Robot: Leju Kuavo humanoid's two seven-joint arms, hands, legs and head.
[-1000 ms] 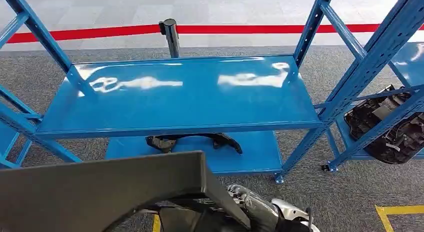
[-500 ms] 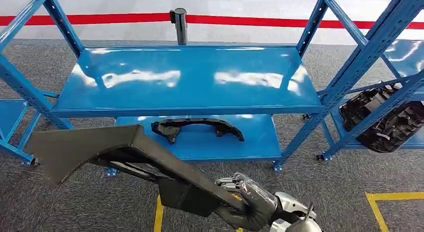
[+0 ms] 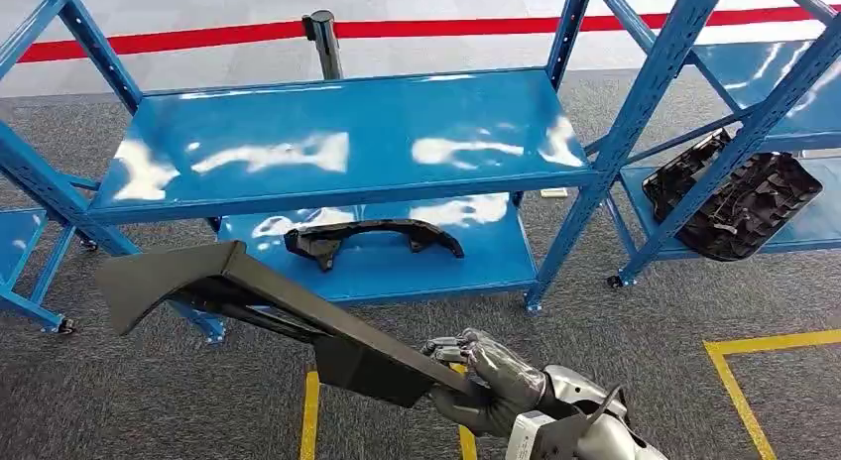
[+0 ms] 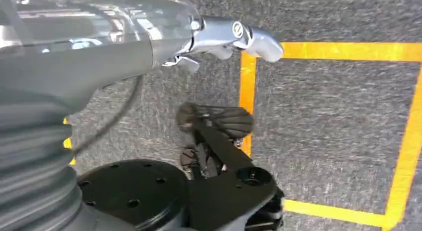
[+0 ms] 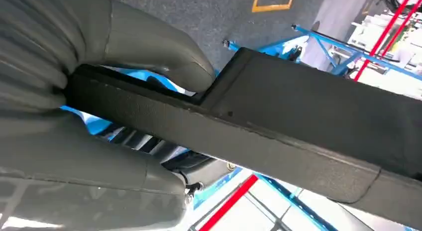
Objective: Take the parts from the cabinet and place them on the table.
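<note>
Bright overhead light, you are seeing white glare patches on the blue shelf [image 3: 347, 143], soft shadows under it, left wrist view blurring slightly, right wrist foreground out of focus.

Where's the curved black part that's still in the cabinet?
In the head view, the curved black part lies on the lower shelf of the middle blue rack, left of centre, beyond the long grey panel that the right hand grips.
</note>
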